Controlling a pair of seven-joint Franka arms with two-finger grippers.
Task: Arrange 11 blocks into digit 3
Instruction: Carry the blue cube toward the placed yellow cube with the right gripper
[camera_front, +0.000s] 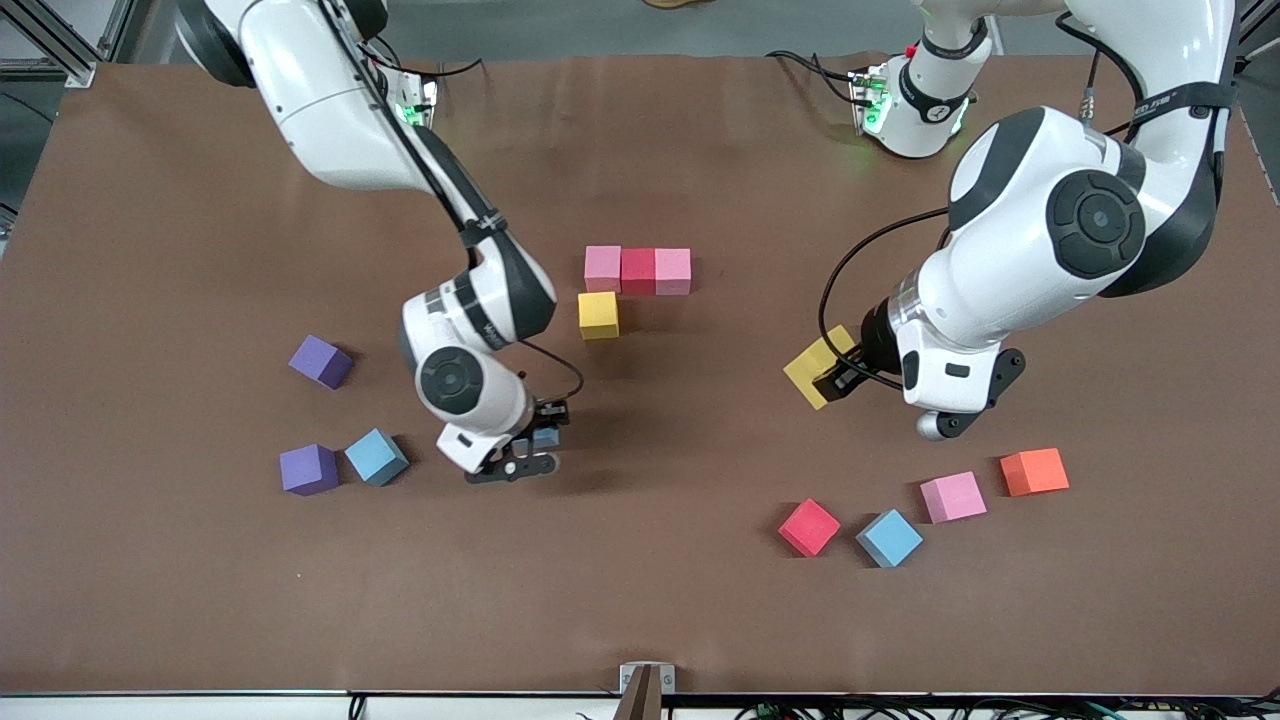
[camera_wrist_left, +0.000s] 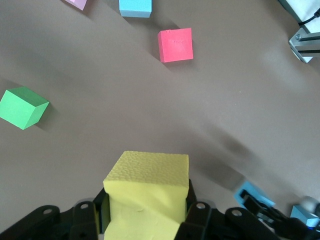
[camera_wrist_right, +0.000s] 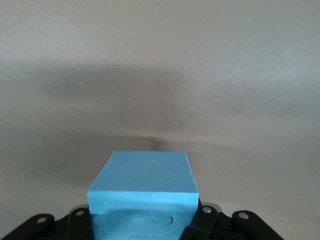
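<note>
Step in hand, as I judge it: both arms carrying a cube toward the started figure. Digit 3 (camera_front: 637, 272) so far is only a bar of pink, red, pink cubes touching in a row near the counter's (camera_front: 150, 600) middle, with a yellow cube (camera_front: 598, 315) touching the row's pink end toward the right arm's side, nearer the front camera.

Right gripper (camera_front: 537, 436) pinches a light blue cube (camera_wrist_right: 144, 190) between its fingers, over bare counter nearer the front camera than the figure. Right wrist view shows the cube filling the jaws, nothing but brown surface under it.

Left gripper (camera_front: 838, 376) pinches a second yellow cube (camera_wrist_left: 147, 192), held tilted over the counter toward the left arm's end, well apart from the figure.

Loose blocks: two purple cubes (camera_front: 320, 361) and one light blue cube (camera_front: 377, 457) toward the right arm's end; red cube (camera_front: 809, 527), light blue, pink and the orange cube (camera_front: 1034, 471) toward the left arm's end. Green cube (camera_wrist_left: 22, 107) shows only in the left wrist view.

Next move, my reading: one held cube goes flush against the yellow cube to extend the figure. Calls for squaring the cube to the row and the arms taking turns, since both would converge on the same spot.
</note>
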